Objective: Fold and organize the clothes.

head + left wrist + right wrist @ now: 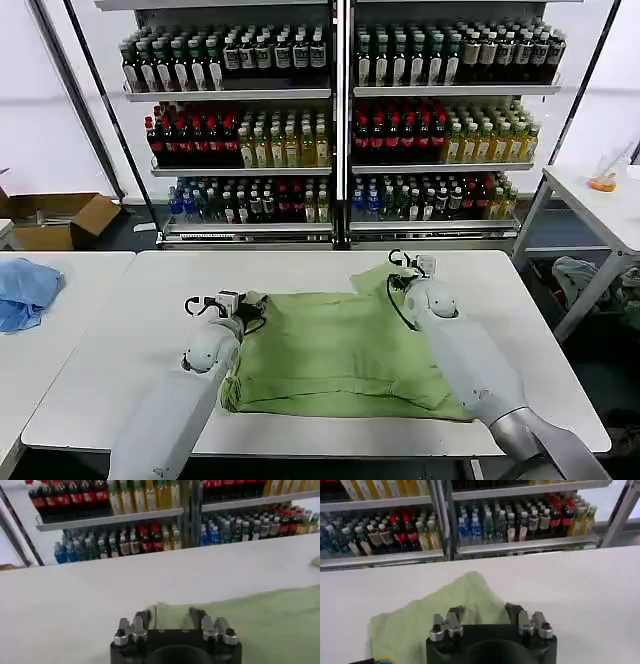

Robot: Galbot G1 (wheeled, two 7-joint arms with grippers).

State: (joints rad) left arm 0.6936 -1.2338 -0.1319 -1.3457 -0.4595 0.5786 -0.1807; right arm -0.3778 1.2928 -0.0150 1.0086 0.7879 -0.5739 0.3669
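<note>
The clothes are one light green shirt (340, 350), lying flat and partly folded on the white table (120, 350). My left gripper (236, 301) rests at the shirt's far left corner. In the left wrist view it (170, 616) is open, and its dark fingers (144, 617) straddle the edge of the green shirt (270, 615). My right gripper (405, 268) sits at the far right corner. In the right wrist view it (484, 611) is open too, with a raised peak of the green shirt (445, 605) between its fingers (514, 611).
A light blue cloth (25, 290) lies on the neighbouring table to the left. Shelves of bottles (340, 130) stand behind the table, with a cardboard box (60, 218) on the floor at the left. Another white table (600, 200) stands at the right.
</note>
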